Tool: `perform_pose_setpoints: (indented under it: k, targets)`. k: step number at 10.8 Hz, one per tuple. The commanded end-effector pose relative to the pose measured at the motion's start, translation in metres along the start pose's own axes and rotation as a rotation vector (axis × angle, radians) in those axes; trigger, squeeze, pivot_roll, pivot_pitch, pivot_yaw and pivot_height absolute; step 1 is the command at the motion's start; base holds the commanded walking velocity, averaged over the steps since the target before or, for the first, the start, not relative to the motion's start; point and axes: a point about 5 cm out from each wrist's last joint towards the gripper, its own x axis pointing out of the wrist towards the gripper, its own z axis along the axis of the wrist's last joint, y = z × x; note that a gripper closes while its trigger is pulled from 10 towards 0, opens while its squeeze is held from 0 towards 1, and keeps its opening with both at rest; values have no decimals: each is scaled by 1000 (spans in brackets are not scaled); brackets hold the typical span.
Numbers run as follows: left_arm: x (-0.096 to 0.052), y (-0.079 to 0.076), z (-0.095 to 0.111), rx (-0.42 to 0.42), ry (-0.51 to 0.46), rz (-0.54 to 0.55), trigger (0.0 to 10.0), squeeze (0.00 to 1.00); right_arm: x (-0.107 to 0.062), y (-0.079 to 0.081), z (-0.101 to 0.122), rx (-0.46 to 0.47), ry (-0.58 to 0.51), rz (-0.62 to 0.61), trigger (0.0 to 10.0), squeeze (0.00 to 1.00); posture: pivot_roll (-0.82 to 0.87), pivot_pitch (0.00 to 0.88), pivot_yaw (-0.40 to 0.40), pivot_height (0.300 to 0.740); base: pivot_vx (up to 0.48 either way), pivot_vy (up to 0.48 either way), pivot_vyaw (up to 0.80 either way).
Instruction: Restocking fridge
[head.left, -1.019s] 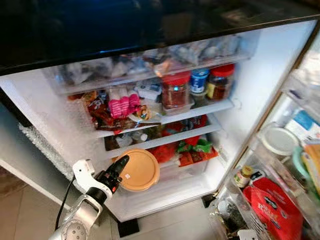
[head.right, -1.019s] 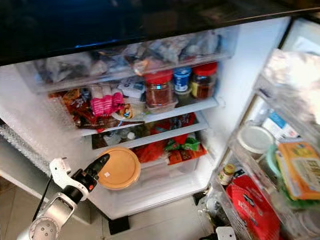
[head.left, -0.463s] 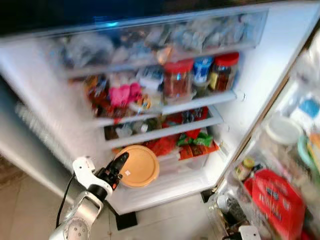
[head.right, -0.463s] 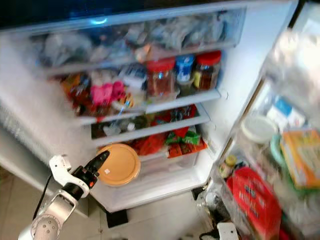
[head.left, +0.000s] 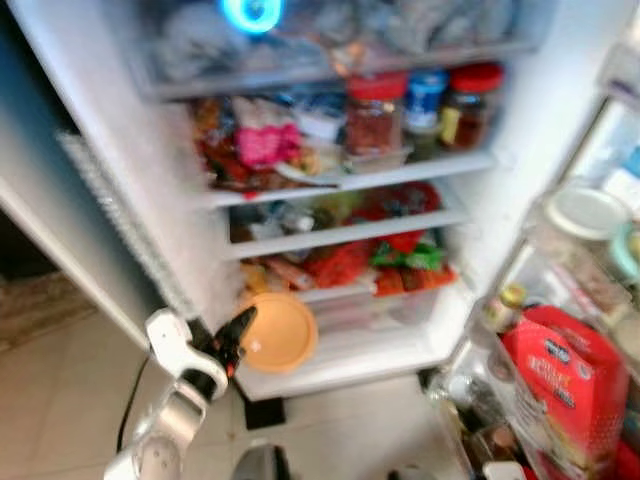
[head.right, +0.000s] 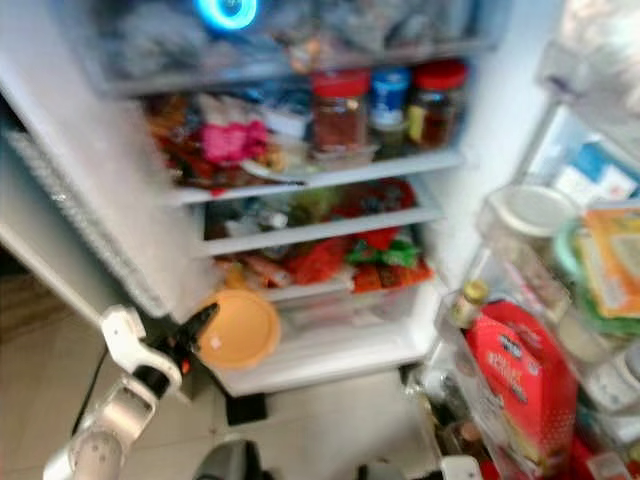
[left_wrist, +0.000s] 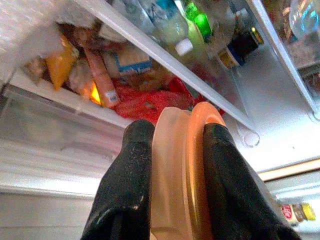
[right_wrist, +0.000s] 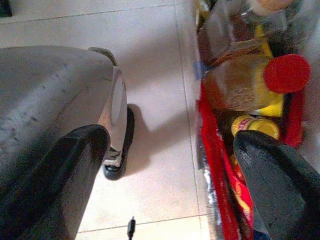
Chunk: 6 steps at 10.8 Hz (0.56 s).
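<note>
The left pincer (head.left: 240, 327) is clamping the orange lidded container (head.left: 277, 333) edge-on, the fridge's bottom shelf (head.left: 345, 350) lying at its two o'clock.

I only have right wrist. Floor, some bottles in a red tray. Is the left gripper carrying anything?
Observer: Yes. The left gripper is shut on an orange lidded container, fingers pinching its rim.
Operator: Where is it relative to the fridge?
Observer: The orange lidded container is at the front of the lowest level, over the white bottom ledge, below the shelf with red packets.
Operator: And what are those bottles I see?
Observer: They sit in the open door's lower bin, next to a red carton.
Operator: Right gripper state?
Observer: The right gripper is open, holding nothing, above the tiled floor.
</note>
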Motion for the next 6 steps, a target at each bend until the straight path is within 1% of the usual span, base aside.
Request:
perform_pose_setpoints:
  k: [1, 2, 6]
  targets:
    - [3, -3, 5, 14, -15, -7, 10000, 0, 1, 9, -1, -2, 1, 29, 10000, 0, -93, 107, 31, 650, 0, 0, 0]
    - [5, -4, 5, 12, -14, -15, 10000, 0, 1, 9, -1, 1, 0, 29, 10000, 0, -93, 107, 30, 650, 0, 0, 0]
    - [5, -4, 5, 12, -14, -15, 10000, 0, 1, 9, -1, 1, 0, 29, 10000, 0, -93, 107, 30, 650, 0, 0, 0]
